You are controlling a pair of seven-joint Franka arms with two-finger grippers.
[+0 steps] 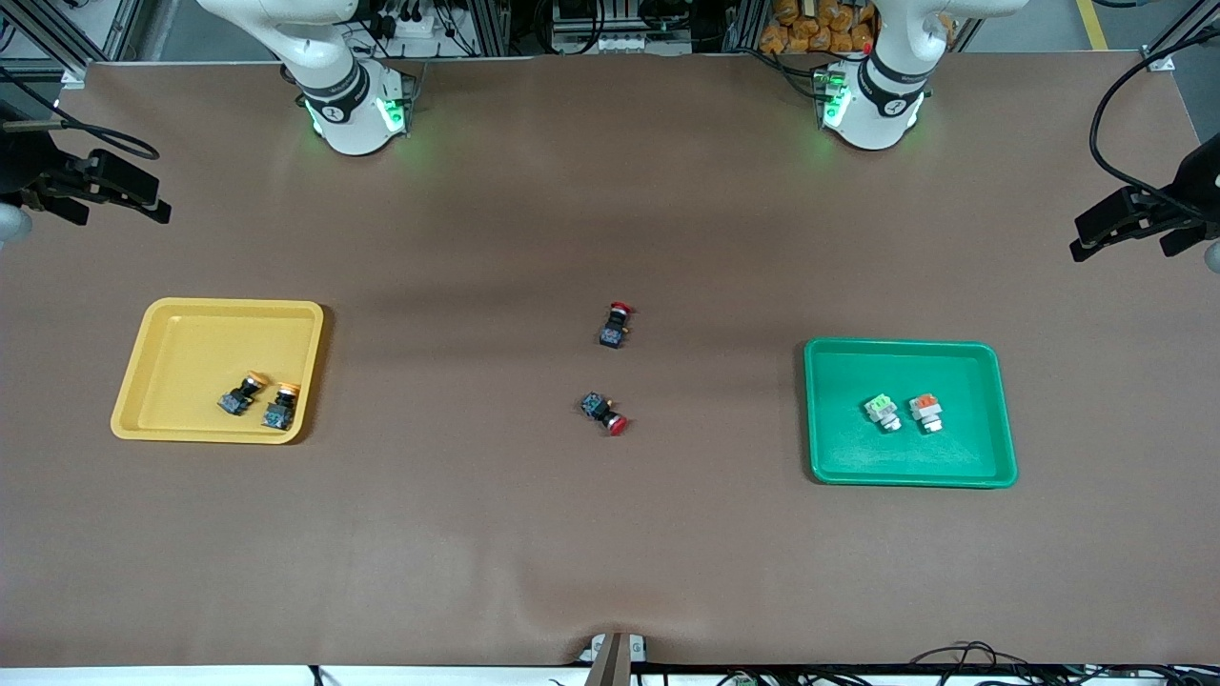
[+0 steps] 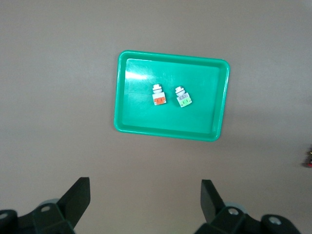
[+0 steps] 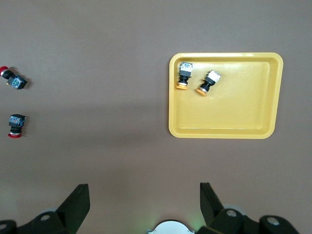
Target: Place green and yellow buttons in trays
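Front view: both orange-yellow capped buttons, the first (image 1: pixel 239 394) and the second (image 1: pixel 280 407), lie in the yellow tray (image 1: pixel 167 329), close together in the corner nearest the camera. The green-topped button (image 1: pixel 883 412) and the orange-topped button (image 1: pixel 925 413), both pale-bodied, lie side by side in the green tray (image 1: pixel 839 367). The task appears complete as the parts lie.

Two red-capped switches remain on the brown table mat (image 1: pixel 610 534) between the trays, one (image 1: pixel 615 324) farther from the camera than the other (image 1: pixel 604 412). They are not task parts.

The left gripper (image 2: pixel 145 200) is held high over the mat near the green tray, jaws spread wide and empty. The right gripper (image 3: pixel 145 200) is held high over the mat near the yellow tray, likewise spread and empty. Both arms wait.

Risks from this state:
- A further pick aimed at a red-capped switch would put a wrong part in a tray; the cause would be its dark body, which resembles those of the orange-yellow pair.
- A low descent over either tray could strike a rim and shift the tray, or knock the closely spaced buttons out of it.
- The orange top in the green tray could be misread as a sorting error and needlessly moved.
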